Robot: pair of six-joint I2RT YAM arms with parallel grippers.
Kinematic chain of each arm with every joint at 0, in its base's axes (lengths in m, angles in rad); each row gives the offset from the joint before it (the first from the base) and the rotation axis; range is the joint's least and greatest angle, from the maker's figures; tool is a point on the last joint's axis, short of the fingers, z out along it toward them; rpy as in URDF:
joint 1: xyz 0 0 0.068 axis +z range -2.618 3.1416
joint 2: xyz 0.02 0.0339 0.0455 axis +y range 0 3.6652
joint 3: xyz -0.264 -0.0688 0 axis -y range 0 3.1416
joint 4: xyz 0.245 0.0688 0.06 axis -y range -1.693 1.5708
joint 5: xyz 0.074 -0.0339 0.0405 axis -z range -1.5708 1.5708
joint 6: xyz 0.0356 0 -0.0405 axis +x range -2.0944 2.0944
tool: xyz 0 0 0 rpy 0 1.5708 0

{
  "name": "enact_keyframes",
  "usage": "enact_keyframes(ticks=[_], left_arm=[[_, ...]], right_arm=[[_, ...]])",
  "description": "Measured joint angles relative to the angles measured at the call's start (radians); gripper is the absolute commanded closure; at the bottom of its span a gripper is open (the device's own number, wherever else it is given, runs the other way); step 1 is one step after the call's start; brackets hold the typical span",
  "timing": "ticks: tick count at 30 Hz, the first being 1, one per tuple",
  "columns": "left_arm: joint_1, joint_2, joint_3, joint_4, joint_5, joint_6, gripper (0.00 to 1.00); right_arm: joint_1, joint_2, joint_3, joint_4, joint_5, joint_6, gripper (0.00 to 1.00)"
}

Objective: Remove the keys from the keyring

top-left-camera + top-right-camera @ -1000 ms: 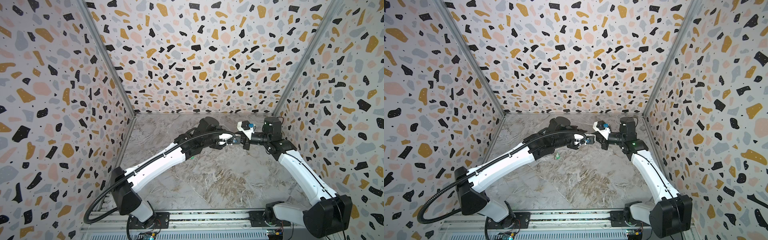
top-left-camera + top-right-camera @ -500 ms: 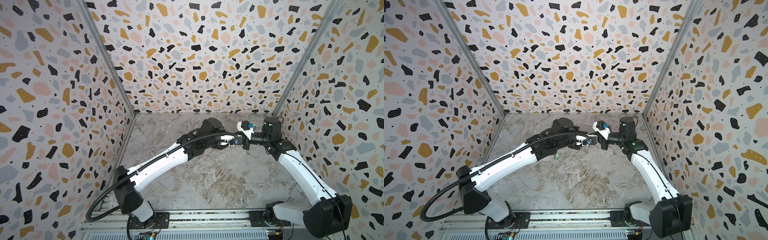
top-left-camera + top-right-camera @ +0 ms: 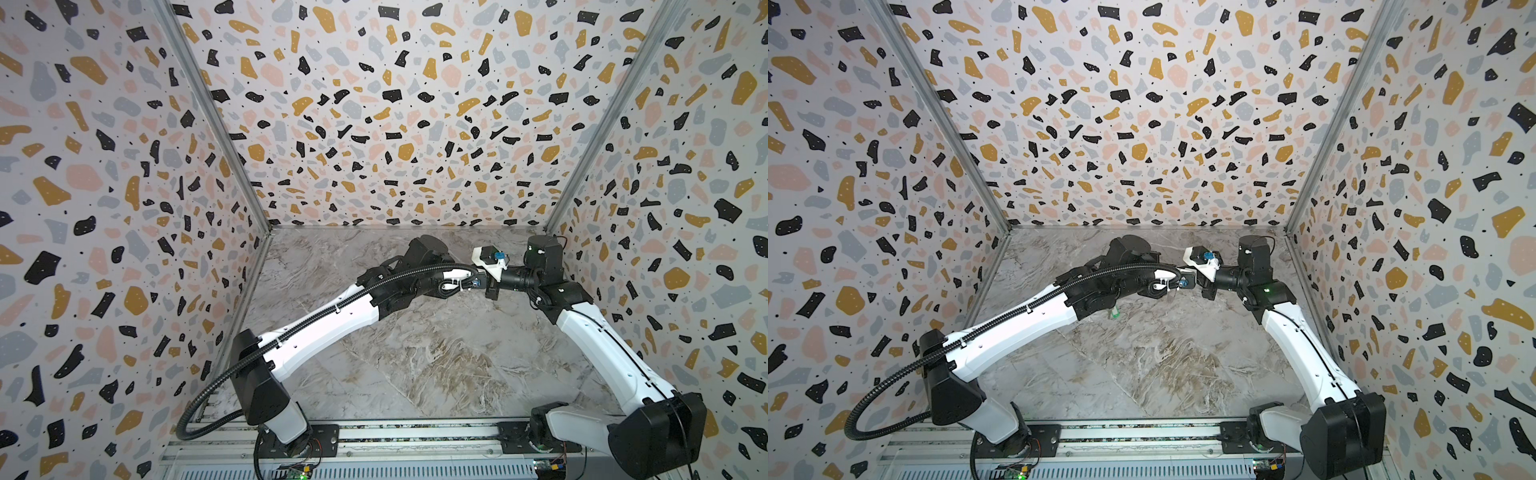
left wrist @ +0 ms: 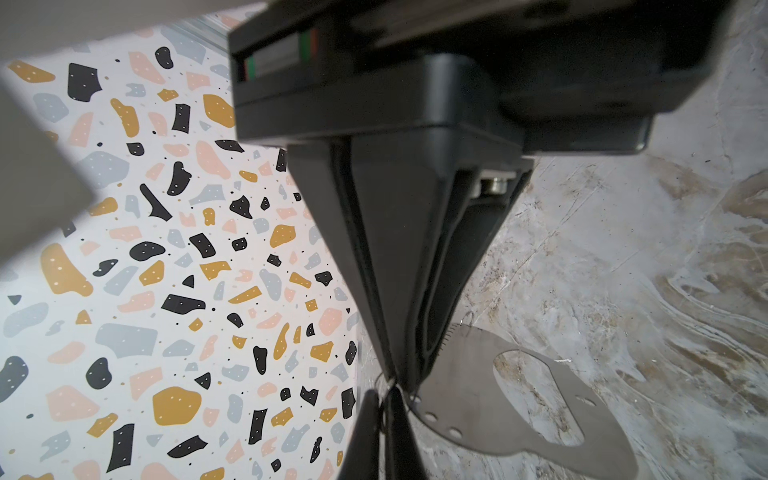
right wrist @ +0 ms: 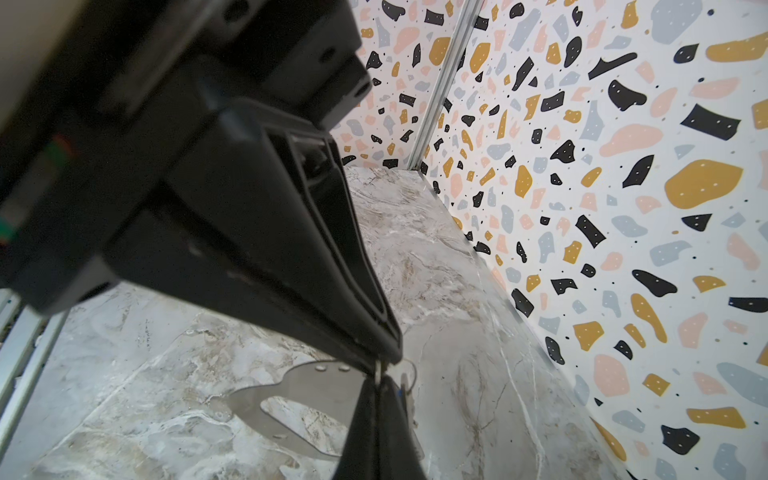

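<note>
In both top views the worktop [image 3: 415, 357] is a smooth slab marbled in grey and tan, boxed in by walls [image 3: 374, 104] printed with terrazzo chips of black, ochre, pink and grey. The two white-and-black arms meet right of centre, just below the back wall. There the left end effector [image 3: 481, 287] and the right end effector [image 3: 493, 290] come tip to tip, too small to judge. In a top view the green-tagged key [image 3: 1113, 312] lies on the worktop at the lower edge of the left forearm, left of that meeting point. In the left wrist view the right end effector [image 4: 401, 380] has its matte black, tapering fingers pressed together. The left one's fingers [image 4: 365, 436] rise from the lower edge to meet them, also pressed together. Beside both tips, at lower right, is the keyring [image 4: 469, 399]: a thin, flat grey tab with rounded ends, a large oval cut-out, small round holes and a finely notched edge. In the right wrist view the left end effector [image 5: 380, 363] pinches the keyring [image 5: 316, 382] at its edge by two small holes, low in the frame, with marbled worktop showing through the cut-out. The right fingers [image 5: 365, 436] come up from the bottom edge, closed, with a sliver of a blue tag [image 5: 401, 392] and a thin wire loop [image 5: 409, 370] at their side. What they pinch cannot be told.
</note>
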Motion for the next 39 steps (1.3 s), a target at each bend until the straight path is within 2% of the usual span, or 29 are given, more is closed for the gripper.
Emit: enact_keyframes(ticks=[2,6,10,12,17,24,31,39], left_arm=[[-0.001,0.002,0.000,0.000,0.000,0.000,1.00],[-0.004,0.004,0.006,-0.003,0.001,0.000,1.00],[-0.001,0.004,0.016,-0.011,0.024,-0.006,1.00],[0.007,0.004,0.016,-0.019,0.054,-0.019,1.00],[0.037,0.006,0.014,-0.026,0.161,-0.079,1.00],[0.115,-0.025,-0.050,0.109,0.310,-0.216,1.00],[0.135,-0.047,-0.098,0.202,0.387,-0.303,1.00],[0.135,-0.050,-0.116,0.251,0.422,-0.346,1.00]], right_arm=[[0.001,-0.011,-0.014,0.016,0.012,-0.010,1.00],[0.002,-0.027,-0.030,0.036,0.025,-0.017,0.98],[0.002,-0.039,-0.033,0.056,0.040,-0.018,0.75],[0.000,-0.053,-0.044,0.065,0.049,-0.024,0.70],[-0.057,-0.130,-0.115,0.124,0.057,-0.025,0.66],[-0.102,-0.163,-0.178,0.177,0.027,0.006,0.62],[-0.103,-0.145,-0.180,0.242,-0.013,0.071,0.58],[-0.103,-0.084,-0.180,0.319,-0.025,0.180,0.57]])
